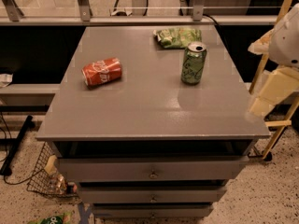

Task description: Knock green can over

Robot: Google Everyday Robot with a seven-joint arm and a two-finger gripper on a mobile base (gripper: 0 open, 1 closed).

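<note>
The green can (193, 63) stands upright on the right part of the grey cabinet top (140, 111), its silver top with pull tab facing up. My gripper is in view. Its pale white and cream fingers show at the right edge, beside the cabinet and to the right of the green can, apart from it.
A red cola can (102, 72) lies on its side at the left. A crinkled green snack bag (177, 36) lies flat behind the green can. A rail and glass panel (140, 17) run behind the cabinet. A wire basket (46, 176) sits on the floor at lower left, and a wooden frame (275, 125) stands at right.
</note>
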